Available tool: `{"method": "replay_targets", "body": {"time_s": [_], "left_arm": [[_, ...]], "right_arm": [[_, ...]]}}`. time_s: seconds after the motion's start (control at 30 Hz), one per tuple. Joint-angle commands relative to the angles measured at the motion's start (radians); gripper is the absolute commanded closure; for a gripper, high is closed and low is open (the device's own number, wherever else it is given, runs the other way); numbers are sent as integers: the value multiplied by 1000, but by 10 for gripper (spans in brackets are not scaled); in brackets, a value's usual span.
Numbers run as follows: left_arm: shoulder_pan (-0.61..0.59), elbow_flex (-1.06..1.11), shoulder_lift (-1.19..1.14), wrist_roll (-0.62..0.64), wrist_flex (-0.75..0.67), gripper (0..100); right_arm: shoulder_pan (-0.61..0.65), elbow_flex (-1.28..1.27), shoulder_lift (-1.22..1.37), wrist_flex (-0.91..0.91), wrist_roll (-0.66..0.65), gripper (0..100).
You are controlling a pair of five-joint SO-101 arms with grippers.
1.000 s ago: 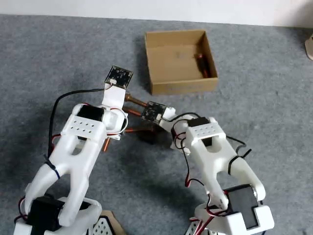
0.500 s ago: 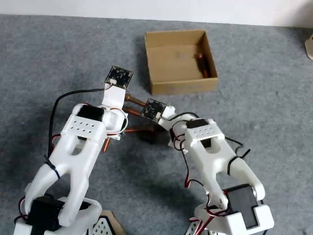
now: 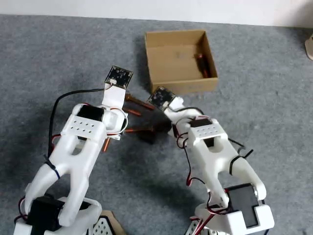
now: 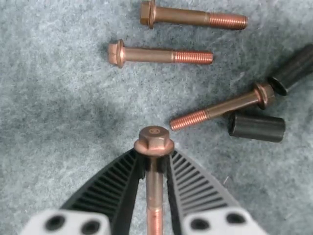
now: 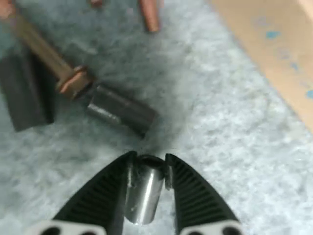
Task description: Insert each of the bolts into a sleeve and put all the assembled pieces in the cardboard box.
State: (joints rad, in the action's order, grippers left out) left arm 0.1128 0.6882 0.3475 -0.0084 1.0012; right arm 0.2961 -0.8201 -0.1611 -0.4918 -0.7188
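Observation:
My left gripper [image 4: 154, 157] is shut on a copper bolt [image 4: 154, 142], held head-out above the carpet. Three more bolts [image 4: 161, 54] lie loose beyond it, next to two black sleeves [image 4: 257, 127]. My right gripper [image 5: 146, 164] is shut on a dark sleeve [image 5: 143, 188], low over the carpet near the cardboard box [image 5: 274, 54]. Just past its tip lie another sleeve [image 5: 122, 110] and a bolt [image 5: 46, 49]. In the high view both wrists meet in front of the box [image 3: 182, 87], which holds an assembled piece [image 3: 205, 66].
Loose bolts [image 3: 137, 103] and a black sleeve [image 3: 149, 134] lie on the grey carpet between the two arms. The box stands at the back centre. A pale object [image 3: 309, 46] sits at the far right edge.
The right arm's wrist has swung forward and toward the box with the sleeve in its gripper. The left arm has kept still.

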Motion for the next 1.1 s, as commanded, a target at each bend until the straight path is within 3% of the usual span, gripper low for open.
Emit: {"method": "replay_targets", "body": {"time_s": [0.0, 0.17, 0.47, 1.07], "left_arm": [[-4, -4, 42, -8, -17, 996], [-4, -4, 42, -8, -17, 996], [-4, 1, 42, -5, -34, 996], [-4, 22, 44, 8, -64, 996]], "right_arm": [[-15, 15, -16, 45, 14, 994], [-16, 16, -18, 45, 17, 994], [-36, 36, -137, 41, 207, 994], [-61, -145, -185, 45, 196, 994]]}}
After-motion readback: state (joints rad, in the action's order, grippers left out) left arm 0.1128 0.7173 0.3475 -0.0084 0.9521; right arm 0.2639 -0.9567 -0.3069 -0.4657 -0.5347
